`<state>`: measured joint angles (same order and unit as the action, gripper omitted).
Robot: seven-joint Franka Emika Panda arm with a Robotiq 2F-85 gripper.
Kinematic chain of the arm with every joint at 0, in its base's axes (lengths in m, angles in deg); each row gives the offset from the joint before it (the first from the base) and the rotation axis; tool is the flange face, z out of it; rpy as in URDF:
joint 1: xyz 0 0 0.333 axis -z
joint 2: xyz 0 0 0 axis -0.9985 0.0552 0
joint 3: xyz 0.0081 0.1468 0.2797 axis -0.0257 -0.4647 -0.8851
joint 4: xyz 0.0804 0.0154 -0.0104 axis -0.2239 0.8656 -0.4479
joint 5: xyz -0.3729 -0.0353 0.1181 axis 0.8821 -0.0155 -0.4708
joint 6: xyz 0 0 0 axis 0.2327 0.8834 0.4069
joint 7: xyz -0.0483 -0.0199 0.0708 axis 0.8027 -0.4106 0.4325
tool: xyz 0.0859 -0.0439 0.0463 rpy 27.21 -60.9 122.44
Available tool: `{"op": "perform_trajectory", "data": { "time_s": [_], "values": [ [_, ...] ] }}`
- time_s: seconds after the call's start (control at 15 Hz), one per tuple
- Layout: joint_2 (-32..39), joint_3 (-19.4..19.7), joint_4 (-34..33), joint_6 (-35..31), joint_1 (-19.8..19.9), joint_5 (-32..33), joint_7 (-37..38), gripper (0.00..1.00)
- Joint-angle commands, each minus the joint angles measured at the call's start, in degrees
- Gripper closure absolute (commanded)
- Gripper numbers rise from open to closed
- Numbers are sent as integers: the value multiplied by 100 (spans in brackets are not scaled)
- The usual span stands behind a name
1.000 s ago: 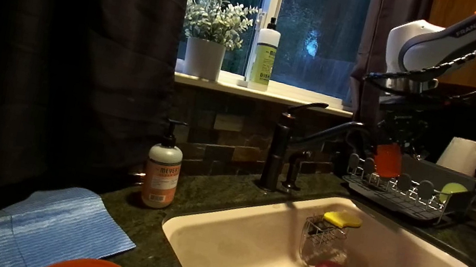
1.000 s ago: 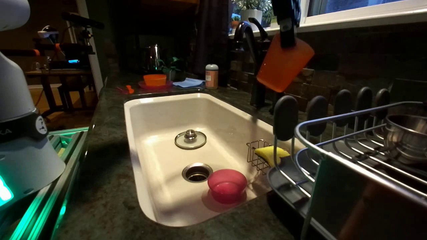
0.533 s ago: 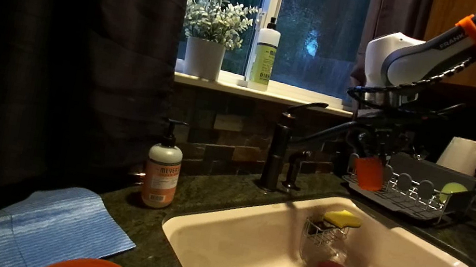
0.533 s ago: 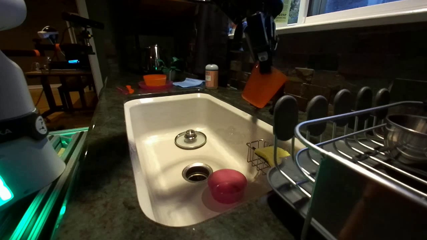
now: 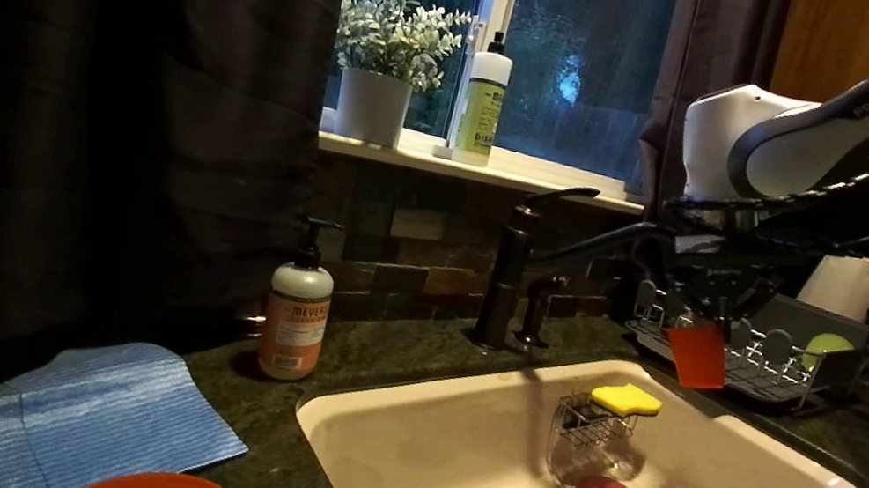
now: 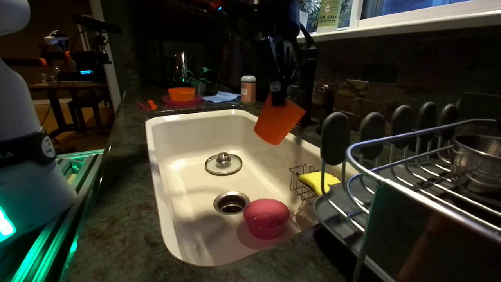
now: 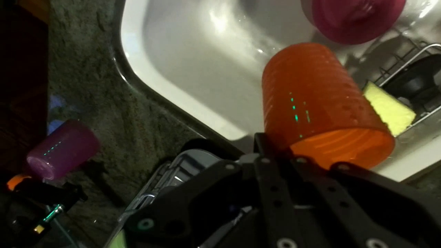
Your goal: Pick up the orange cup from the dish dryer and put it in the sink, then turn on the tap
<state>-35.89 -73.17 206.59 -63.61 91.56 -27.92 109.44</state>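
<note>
Since the orange cup is already out of the dish dryer, I'd call this the put-it-in-the-sink step. Wrist view first: the gripper is squeezed down as far as the cup lets it, pinching one side near the rim, with the mouth end toward the gripper. Cup hangs tilted, I'd say above the sink and near its edge, touching only the gripper as far as I can see.

Next move imo: lower it, steer clear of the pink bowl on the sink floor and the yellow sponge, then let go. After that it needs a nudge on the lever of the tap, middle of the frame in an exterior view.

Surface is a dark mottled stone countertop. Purple cup at the left of the wrist view; blue cloth lower left in an exterior view, pump soap bottle just beside it. Further back, upper middle, a potted plant and a dish soap bottle share the window sill. Room's pretty dim: curtain upper left, and in an exterior view a table way off in the upper left.
</note>
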Motion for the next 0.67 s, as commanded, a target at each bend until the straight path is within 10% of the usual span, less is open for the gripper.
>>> {"op": "perform_trajectory", "data": {
  "time_s": [0.0,0.6],
  "values": [
    [-399,-124,531,-49,48,688,184,99],
    [-285,7,909,-1094,89,3148,328,99]
  ]
}}
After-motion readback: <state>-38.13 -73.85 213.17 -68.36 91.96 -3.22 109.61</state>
